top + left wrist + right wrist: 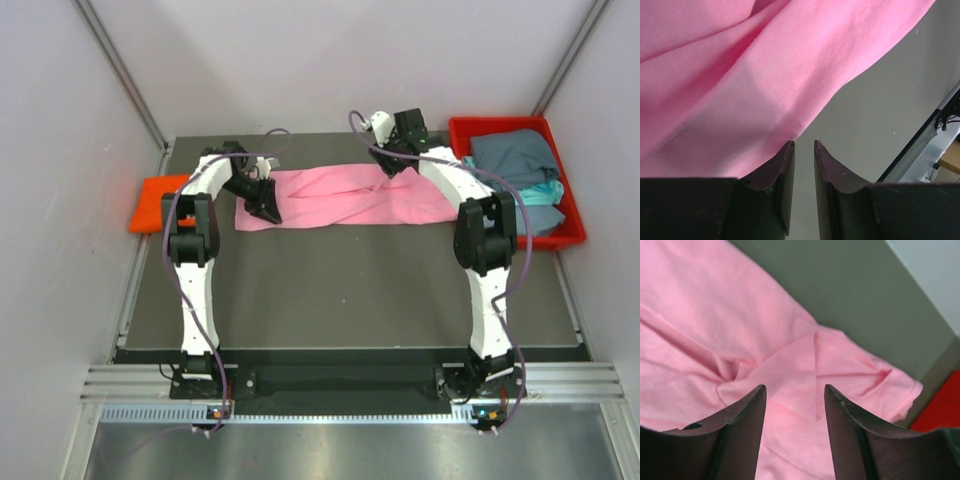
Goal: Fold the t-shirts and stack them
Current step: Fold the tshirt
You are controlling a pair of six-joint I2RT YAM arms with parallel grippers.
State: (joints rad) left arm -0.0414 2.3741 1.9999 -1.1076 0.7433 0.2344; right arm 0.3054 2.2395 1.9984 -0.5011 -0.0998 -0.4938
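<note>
Mid-fold: the soft light pink cloth t-shirt (345,198) lies in a band near the bench's far edge.
My left gripper (804,145), barely parted, and right gripper (795,389), wide apart, both hold nothing; next, I judge, each must pinch an end.

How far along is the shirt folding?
Looks done: the orange shirt lies apparently folded at the left edge of the table. In hand: the pink shirt is spread as a creased band; the left gripper, barely open, sits at its left end and the right gripper, open, over its right end, neither holding cloth. Left: finishing pink, stacking it, then the grey-blue shirt and teal shirt heaped in the red tray.
</note>
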